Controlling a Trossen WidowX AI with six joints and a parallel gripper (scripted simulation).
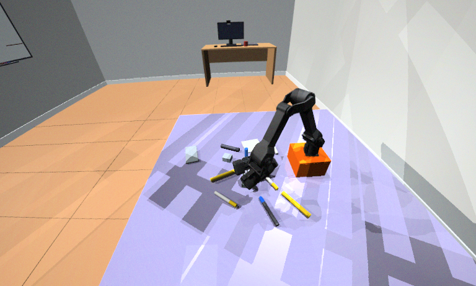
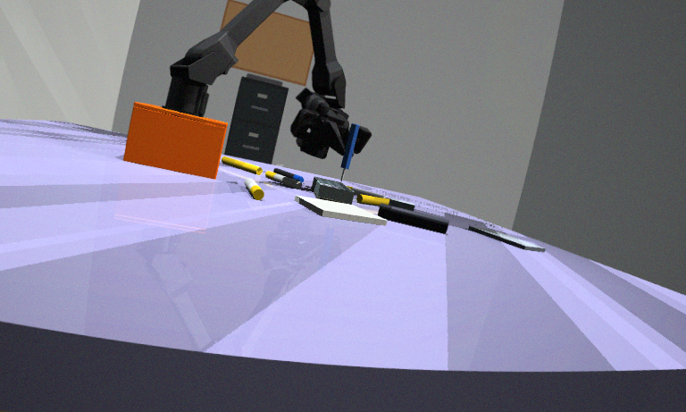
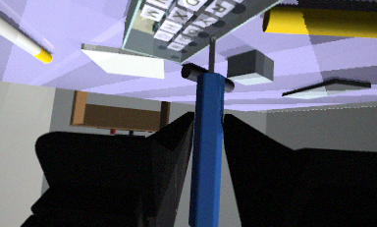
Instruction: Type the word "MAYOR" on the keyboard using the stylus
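My gripper (image 3: 208, 119) is shut on the blue stylus (image 1: 246, 151) (image 2: 349, 146) (image 3: 208, 153), which is nearly upright with its thin metal tip down. The keyboard (image 2: 332, 190) (image 3: 152, 44) is a flat grey board with white letter keys. In the wrist view, the tip appears at the keyboard's edge near dark round spots, beside the key rows with R and Y. In the exterior view the tip is at or just above the keyboard's top. I cannot tell whether it touches. The arm hides most of the keyboard in the top view.
A white pad (image 1: 249, 144) (image 2: 341, 210) (image 3: 128, 62) and a black cylinder (image 1: 230, 147) (image 2: 413, 219) lie near the keyboard. A grey block (image 1: 227, 157) (image 3: 250, 66) and a yellow tube (image 1: 222, 175) (image 3: 319, 22) are close by. Several markers lie around. The arm stands on an orange box (image 1: 308, 167) (image 2: 174, 142).
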